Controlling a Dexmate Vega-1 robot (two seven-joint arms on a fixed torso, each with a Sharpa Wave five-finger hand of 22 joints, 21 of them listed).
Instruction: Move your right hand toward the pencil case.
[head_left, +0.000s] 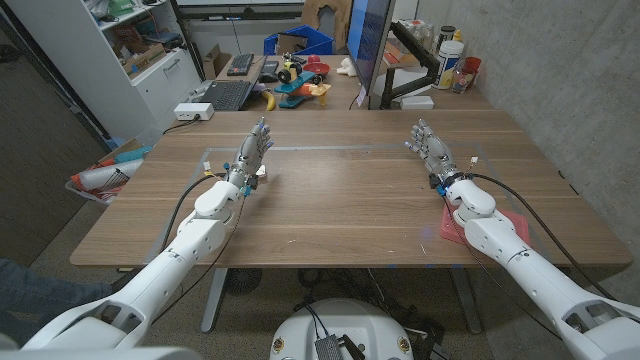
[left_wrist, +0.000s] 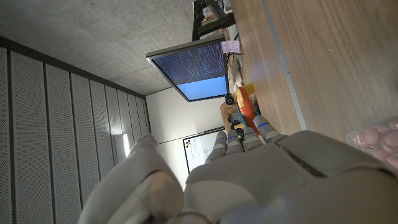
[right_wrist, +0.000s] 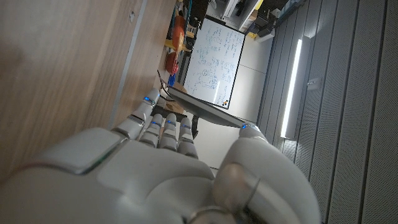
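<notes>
Your left hand (head_left: 254, 152) stands at ten o'clock on the counter (head_left: 340, 200), fingers spread, grasping nothing. Your right hand (head_left: 430, 148) at two o'clock is likewise released. The pink pencil case (head_left: 510, 222), mostly hidden beneath your right forearm, seems to lie at four o'clock.

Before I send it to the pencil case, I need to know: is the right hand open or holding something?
Open. The right hand stands over the table, fingers extended and apart, nothing in them.
</notes>
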